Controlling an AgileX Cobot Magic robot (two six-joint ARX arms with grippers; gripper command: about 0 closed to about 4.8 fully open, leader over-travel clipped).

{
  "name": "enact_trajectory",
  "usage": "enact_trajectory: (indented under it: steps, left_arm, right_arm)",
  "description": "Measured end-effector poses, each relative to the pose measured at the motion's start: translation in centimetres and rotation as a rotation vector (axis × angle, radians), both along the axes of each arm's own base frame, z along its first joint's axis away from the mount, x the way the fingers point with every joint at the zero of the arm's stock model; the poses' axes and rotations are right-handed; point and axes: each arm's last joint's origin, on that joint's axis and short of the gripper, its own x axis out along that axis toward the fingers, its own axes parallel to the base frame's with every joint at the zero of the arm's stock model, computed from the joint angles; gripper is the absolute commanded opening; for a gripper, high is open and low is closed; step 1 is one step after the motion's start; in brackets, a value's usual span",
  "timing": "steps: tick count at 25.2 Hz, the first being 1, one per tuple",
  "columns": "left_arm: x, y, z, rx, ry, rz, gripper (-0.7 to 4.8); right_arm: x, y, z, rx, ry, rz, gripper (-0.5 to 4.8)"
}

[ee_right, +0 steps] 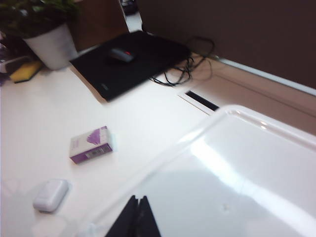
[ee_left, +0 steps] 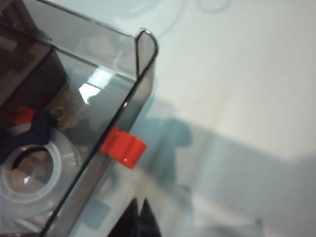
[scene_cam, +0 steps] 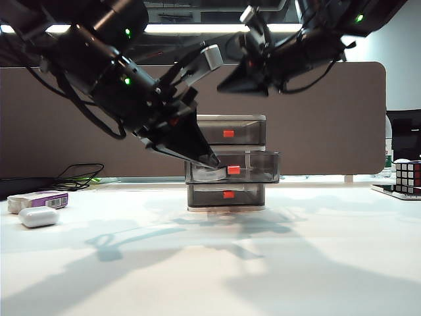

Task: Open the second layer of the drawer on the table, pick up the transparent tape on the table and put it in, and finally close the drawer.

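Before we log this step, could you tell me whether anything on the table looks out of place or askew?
Only the smoky translucent middle drawer of the light grey three-tier unit juts forward, with the clear tape ring inside; that fits the task. Left gripper is at that drawer, right gripper hangs above the unit, both with jaws shut. Nothing looks spilled or damaged.

White table (scene_cam: 316, 263), smooth top. The drawer (scene_cam: 227, 164) stands on it at centre-back, base flat on the surface. Well left of the drawer: purple-and-white box (scene_cam: 41, 199), with white rounded case (scene_cam: 38, 216) just in front of it, both lying flat. Far right of the drawer, at the table edge: Rubik's cube (scene_cam: 408, 176) on a flat dark tray.
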Motion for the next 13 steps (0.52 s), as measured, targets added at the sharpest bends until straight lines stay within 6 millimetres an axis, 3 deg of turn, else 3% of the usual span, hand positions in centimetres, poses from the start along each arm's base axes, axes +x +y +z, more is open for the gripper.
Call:
enact_trajectory:
  steps: [3, 13]
  left_arm:
    - [0.4, -0.3, -0.5, -0.009, -0.009, 0.002, -0.06]
    - [1.3, -0.7, -0.7, -0.031, -0.095, 0.06, -0.06]
  right_arm:
    - [0.7, 0.2, -1.2, -0.024, 0.041, -0.025, -0.05]
    - [0.7, 0.3, -2.1, -0.081, 0.083, -0.07, -0.05]
